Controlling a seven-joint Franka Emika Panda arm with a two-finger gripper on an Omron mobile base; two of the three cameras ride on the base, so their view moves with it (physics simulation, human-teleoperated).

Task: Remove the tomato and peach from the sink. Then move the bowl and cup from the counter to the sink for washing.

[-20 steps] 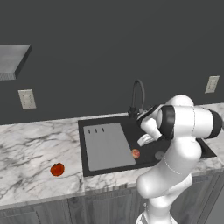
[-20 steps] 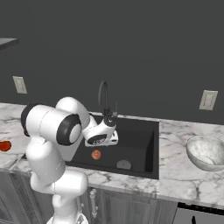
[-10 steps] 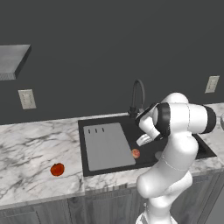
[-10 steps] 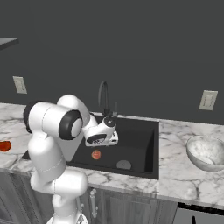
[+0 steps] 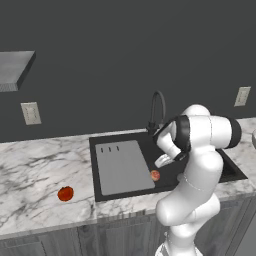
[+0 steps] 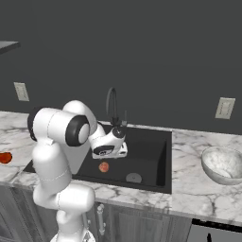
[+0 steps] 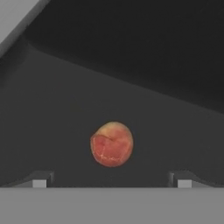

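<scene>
Deep red-orange round tomato (image 5: pixel 65 193) sits on the white grey-veined marble counter (image 5: pixel 35 170), left of the black rectangular recessed sink (image 5: pixel 145 145); pale pinkish-red peach (image 7: pixel 111 144) lies on the sink floor; gripper (image 7: pixel 111 181) hangs over it, fingers wide apart, holding nothing; speckled whitish bowl (image 6: pixel 223 164) on the counter right of the sink, seemingly empty.

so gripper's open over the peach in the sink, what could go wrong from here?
1. The peach is round and lies loose on the sink floor; if the open gripper comes down off centre, a fingertip may nudge it and it could roll away.
2. The faucet stands close behind the hand, so a lift straight up might clip it.
3. The tomato sits near the counter edge; setting the peach beside it may knock it off.
</scene>
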